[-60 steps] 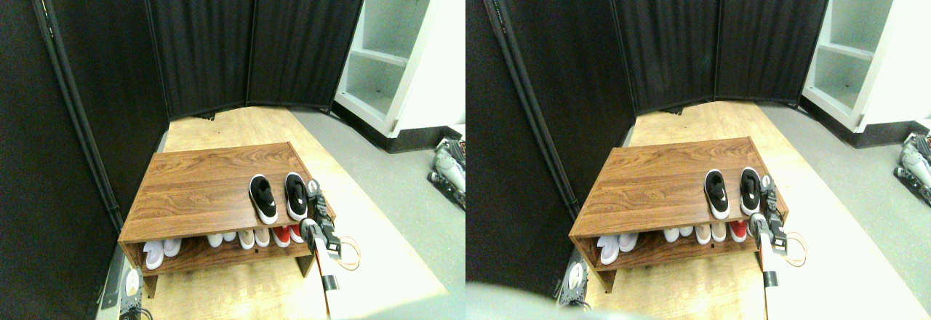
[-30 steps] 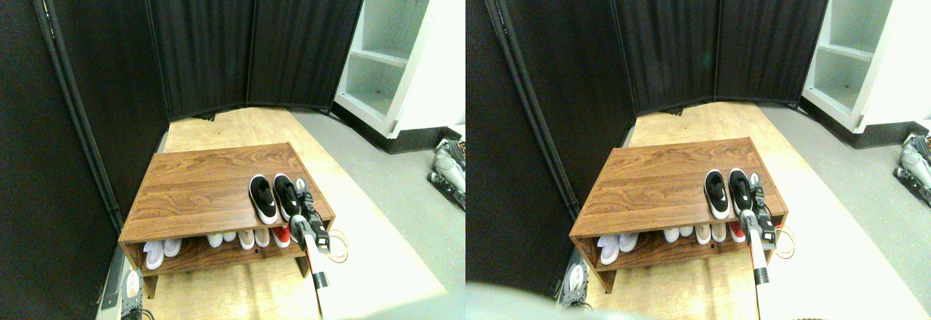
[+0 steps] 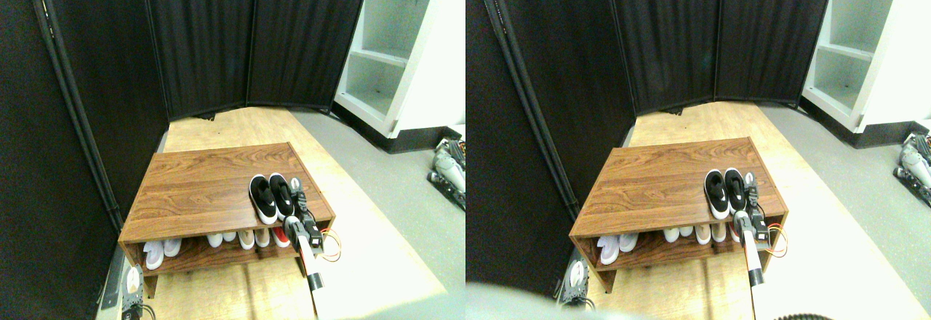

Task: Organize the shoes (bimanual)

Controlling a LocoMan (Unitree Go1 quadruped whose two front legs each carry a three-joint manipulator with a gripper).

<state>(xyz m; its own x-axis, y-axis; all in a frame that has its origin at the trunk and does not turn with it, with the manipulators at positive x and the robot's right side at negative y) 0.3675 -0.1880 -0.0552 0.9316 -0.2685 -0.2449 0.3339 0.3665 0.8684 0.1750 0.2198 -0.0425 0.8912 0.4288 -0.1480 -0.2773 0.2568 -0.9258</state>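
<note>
On top of the brown wooden shoe rack (image 3: 196,182), the pair of small black white-soled sneakers (image 3: 270,197) lies side by side, long axes running front to back, immediately left of the right gripper (image 3: 297,198), whose jaw state I cannot tell.

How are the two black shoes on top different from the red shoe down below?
The black shoes sit on top of the wooden rack; the red shoe sits on its lower shelf. The black shoes show whole, while the red shoe is partly hidden behind the right pincer and its arm. All three point the same way.
</note>
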